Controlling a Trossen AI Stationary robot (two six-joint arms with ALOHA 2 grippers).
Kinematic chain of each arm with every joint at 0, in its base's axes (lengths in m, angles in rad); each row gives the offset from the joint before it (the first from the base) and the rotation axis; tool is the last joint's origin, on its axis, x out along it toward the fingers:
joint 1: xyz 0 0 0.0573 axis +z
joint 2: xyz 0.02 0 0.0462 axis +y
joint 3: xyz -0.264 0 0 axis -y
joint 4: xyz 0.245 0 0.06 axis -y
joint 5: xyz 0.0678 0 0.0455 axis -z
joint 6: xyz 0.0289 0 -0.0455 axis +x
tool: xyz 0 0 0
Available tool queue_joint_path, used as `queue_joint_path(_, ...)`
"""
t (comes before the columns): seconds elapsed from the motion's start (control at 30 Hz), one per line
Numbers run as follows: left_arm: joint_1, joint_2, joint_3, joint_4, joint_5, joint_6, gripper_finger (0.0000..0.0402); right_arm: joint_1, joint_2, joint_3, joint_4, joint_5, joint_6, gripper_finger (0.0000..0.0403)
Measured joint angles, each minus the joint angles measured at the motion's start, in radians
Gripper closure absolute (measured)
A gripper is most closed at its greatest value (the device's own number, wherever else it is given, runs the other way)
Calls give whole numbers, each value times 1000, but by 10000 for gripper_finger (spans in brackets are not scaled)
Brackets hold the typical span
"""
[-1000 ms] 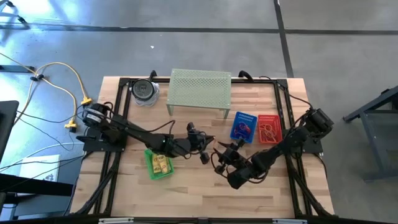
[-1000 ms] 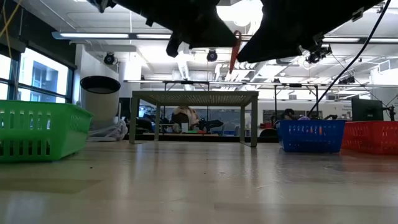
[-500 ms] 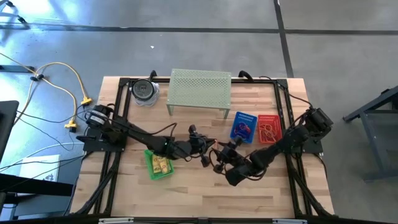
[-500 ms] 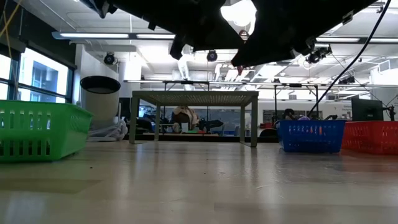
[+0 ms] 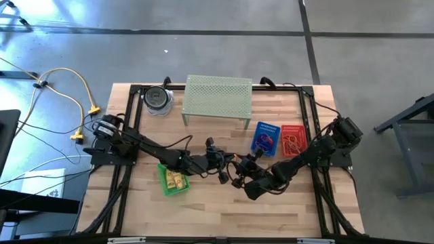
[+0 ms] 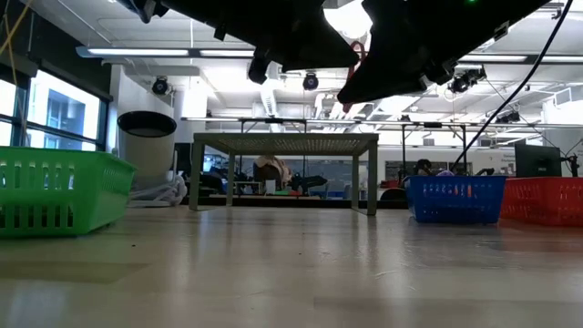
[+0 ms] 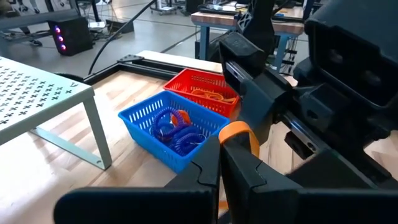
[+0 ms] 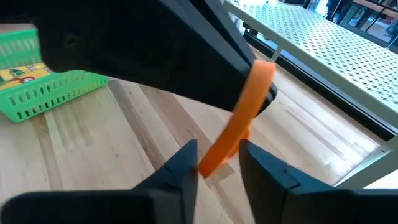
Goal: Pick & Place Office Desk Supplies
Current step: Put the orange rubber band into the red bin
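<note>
An orange loop (image 7: pixel 237 133) is up in the air over the middle of the table, between my two grippers. My left gripper (image 5: pixel 224 169) has come in from the table's left and is shut on it. My right gripper (image 8: pixel 217 163) faces it from the right, open, with a finger on each side of the loop's lower end (image 8: pixel 212 160); whether they touch it, I cannot tell. Purple and blue loops lie in a blue basket (image 5: pixel 266 137), orange and red ones in a red basket (image 5: pixel 293 141), and yellow packets (image 5: pixel 174 179) in a green basket (image 5: pixel 171 188). My left gripper pinches the orange loop between its two fingers (image 7: pixel 249 167), and the loop's free bend (image 7: pixel 239 129) sticks out past their ends. The fingers come roughly level from the table's left. The loop is lifted clear of the table and slants down toward the right gripper.
A pale-green perforated shelf (image 5: pixel 218 95) stands on legs at the far middle, with a round dark container (image 5: pixel 157 100) to its left. The blue and red baskets sit just right of the grippers. Bare wood lies toward the near edge (image 5: pixel 217 213).
My right gripper has barely moved, and its fingers stand around the loop's lower end. In the low view it now covers most of the loop, which hung in plain sight a second ago. The left gripper has kept its hold.
</note>
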Motion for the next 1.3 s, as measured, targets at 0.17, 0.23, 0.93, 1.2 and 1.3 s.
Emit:
queue_joint_path(0.17, 0, 0, 0, -3, 0, 0, 401, 0, 0, 0, 0, -9, -8, 372)
queue_joint_path(0.23, 0, 0, 0, -4, 0, 0, 401, 0, 0, 0, 0, -41, -26, 393)
queue_joint_path(0.93, -55, 0, 0, -21, 101, 329, 354, 35, -1, 0, -8, -78, -35, 400)
queue_joint_path(1.2, -71, 0, 0, -23, 95, 280, 278, 52, -7, 0, -41, -94, -31, 400)
queue_joint_path(1.3, -79, 0, 0, -43, 94, 271, 260, 68, -35, 0, -135, -105, 26, 400)
